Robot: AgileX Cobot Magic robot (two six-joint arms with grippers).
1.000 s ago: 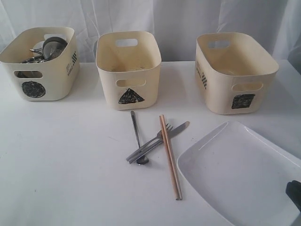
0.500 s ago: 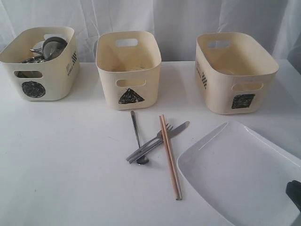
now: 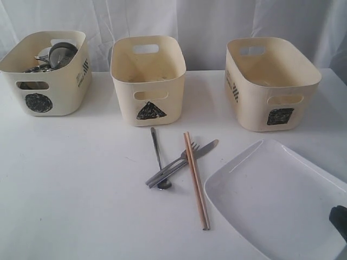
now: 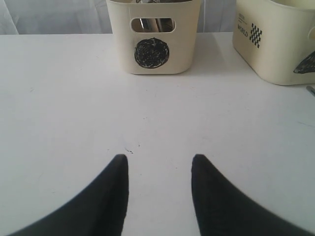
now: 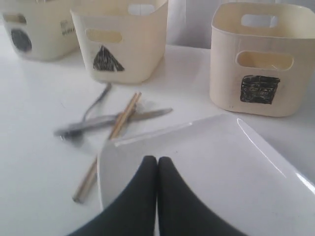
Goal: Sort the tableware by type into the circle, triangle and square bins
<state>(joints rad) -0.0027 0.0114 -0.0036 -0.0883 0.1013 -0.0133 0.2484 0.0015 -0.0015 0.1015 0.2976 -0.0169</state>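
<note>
No change: right pincer (image 5: 157, 160), shut and empty, stays over the plate (image 5: 221, 167); left pincer (image 4: 160, 157) stands part open, empty. The cutlery (image 3: 179, 161) ahead awaits sorting.

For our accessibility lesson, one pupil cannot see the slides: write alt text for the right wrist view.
A shut black pincer shows over a large white plate on a white table. Beyond the plate, wooden chopsticks lie across steel cutlery, and behind stand the circle bin, triangle bin and square bin.
</note>
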